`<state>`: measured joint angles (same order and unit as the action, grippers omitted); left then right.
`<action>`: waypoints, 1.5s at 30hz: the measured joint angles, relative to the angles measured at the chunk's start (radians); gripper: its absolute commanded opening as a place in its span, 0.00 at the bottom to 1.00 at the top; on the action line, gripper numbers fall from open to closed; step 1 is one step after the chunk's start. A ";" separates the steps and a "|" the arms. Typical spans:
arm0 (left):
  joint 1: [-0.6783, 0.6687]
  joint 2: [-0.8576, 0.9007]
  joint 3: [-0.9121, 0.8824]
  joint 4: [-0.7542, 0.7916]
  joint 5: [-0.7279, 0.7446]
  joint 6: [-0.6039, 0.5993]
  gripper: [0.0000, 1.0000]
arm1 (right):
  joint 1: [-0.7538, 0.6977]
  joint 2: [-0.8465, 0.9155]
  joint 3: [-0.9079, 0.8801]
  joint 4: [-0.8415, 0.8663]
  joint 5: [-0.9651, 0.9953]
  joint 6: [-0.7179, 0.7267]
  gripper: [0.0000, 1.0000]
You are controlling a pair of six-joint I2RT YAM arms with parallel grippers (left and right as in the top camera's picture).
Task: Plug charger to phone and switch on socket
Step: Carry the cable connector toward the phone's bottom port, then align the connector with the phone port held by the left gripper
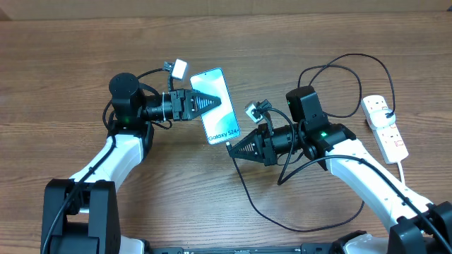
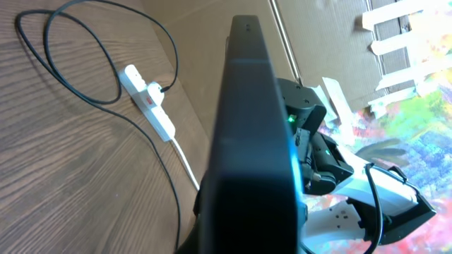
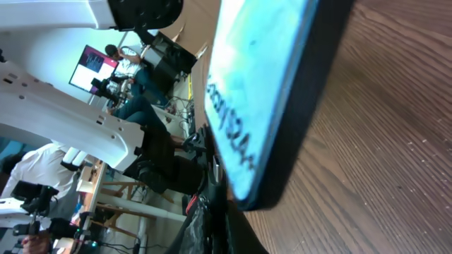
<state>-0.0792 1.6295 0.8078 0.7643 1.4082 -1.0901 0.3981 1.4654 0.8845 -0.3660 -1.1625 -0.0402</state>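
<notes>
The phone (image 1: 219, 125), with a light blue screen and "Galaxy S24" text, is held tilted above the table by my left gripper (image 1: 216, 103), which is shut on its front and back. The left wrist view shows its dark side edge. My right gripper (image 1: 233, 149) is shut on the charger's connector tip at the phone's near end. In the right wrist view the tip sits between my fingers (image 3: 214, 215), right at the phone's end (image 3: 261, 85); I cannot tell whether it is inserted. The black charger cable (image 1: 248, 199) trails to the white socket strip (image 1: 385, 128).
The cable loops (image 1: 346, 77) over the wood table behind my right arm and in front of it (image 1: 296, 228). The strip lies at the far right, with its white cord running toward the front edge; it also shows in the left wrist view (image 2: 148, 99).
</notes>
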 measured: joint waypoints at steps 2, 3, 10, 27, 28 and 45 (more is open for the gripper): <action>0.000 0.000 0.000 0.000 0.005 0.000 0.04 | 0.000 0.000 0.000 0.000 0.008 0.008 0.04; 0.000 0.000 0.000 0.000 0.007 0.000 0.04 | 0.000 0.000 0.000 0.001 0.014 0.013 0.04; 0.000 0.000 0.000 0.000 0.013 0.000 0.04 | 0.000 0.000 0.000 0.043 0.041 0.059 0.04; 0.000 0.000 0.000 0.000 0.009 0.000 0.04 | 0.000 0.000 0.000 -0.007 0.036 0.093 0.04; 0.000 0.000 0.000 0.000 0.009 0.000 0.04 | 0.000 0.000 0.000 -0.005 0.036 0.093 0.04; -0.026 0.000 0.000 0.000 -0.021 0.005 0.04 | 0.000 0.000 0.000 -0.008 0.008 0.093 0.04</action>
<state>-0.1051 1.6295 0.8078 0.7643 1.3869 -1.0855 0.3981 1.4654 0.8845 -0.3744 -1.1545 0.0528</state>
